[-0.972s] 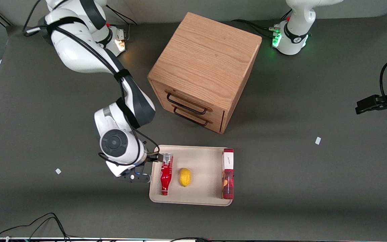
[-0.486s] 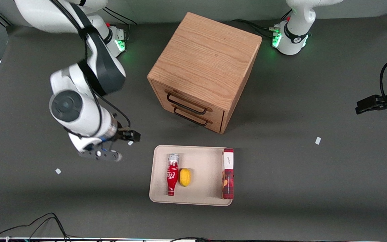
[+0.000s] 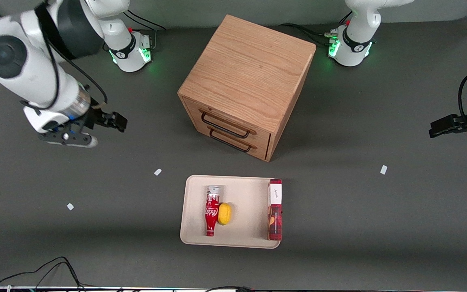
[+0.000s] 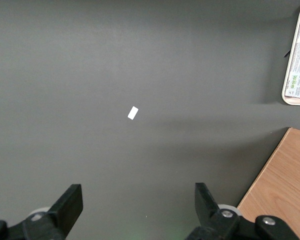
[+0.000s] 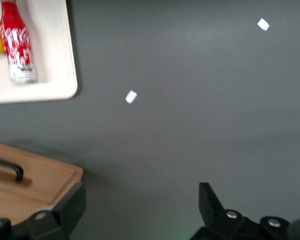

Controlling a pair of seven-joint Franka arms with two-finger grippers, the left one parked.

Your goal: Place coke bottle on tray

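The coke bottle (image 3: 212, 211) lies on its side on the beige tray (image 3: 249, 202), silver base toward the cabinet and cap toward the front camera. It touches a lemon. My right gripper (image 3: 112, 121) is open and empty. It hangs over bare table toward the working arm's end, well away from the tray and farther from the front camera than it. The right wrist view shows the open gripper (image 5: 141, 205) with nothing between its fingers, plus the bottle (image 5: 17, 42) on the tray's corner (image 5: 52, 75).
A lemon (image 3: 224, 213) and a red-and-white snack box (image 3: 275, 209) also lie on the tray. The wooden drawer cabinet (image 3: 245, 81) stands farther from the front camera than the tray. Small white scraps (image 3: 157, 172) (image 3: 70, 207) lie on the table.
The gripper rose and swung away from the tray toward the working arm's end. The bottle rolled a little on the tray and now rests against the lemon.
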